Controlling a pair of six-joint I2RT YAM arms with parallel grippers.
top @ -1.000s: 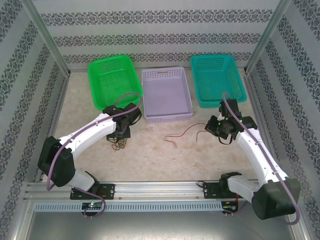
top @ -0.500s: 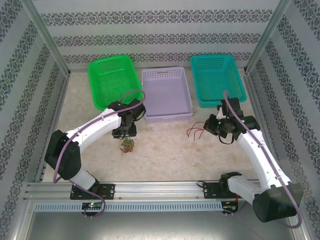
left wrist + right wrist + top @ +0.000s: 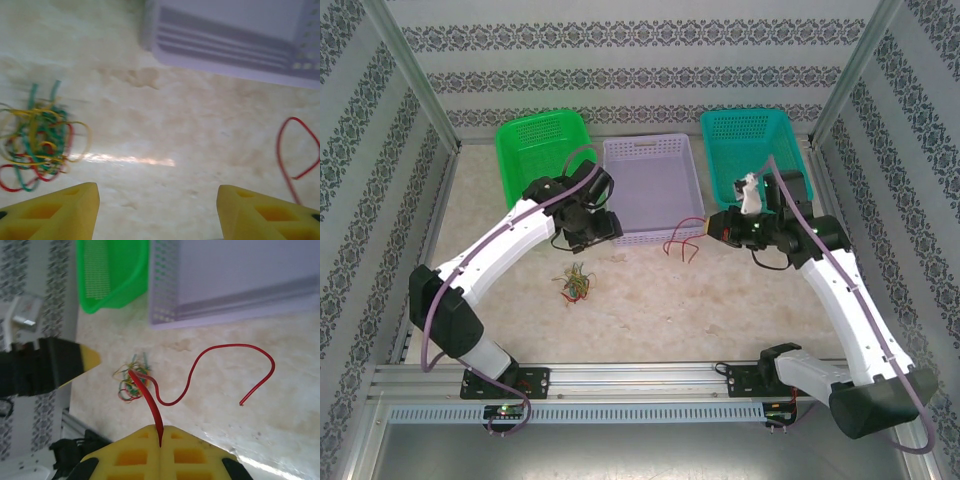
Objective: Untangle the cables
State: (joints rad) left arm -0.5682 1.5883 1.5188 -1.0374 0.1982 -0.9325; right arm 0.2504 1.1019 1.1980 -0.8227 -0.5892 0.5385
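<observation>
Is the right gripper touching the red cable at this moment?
Touching. The right wrist view shows the right gripper shut on the red cable, with one end of it pinched inside.

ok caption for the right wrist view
Right gripper shut on a red cable, the tangle lying beyond on the table.

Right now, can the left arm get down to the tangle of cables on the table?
Probably yes. The left gripper hangs open above bare table, the tangle lies just beside it with nothing over it, and the right gripper holds its red cable apart.
</observation>
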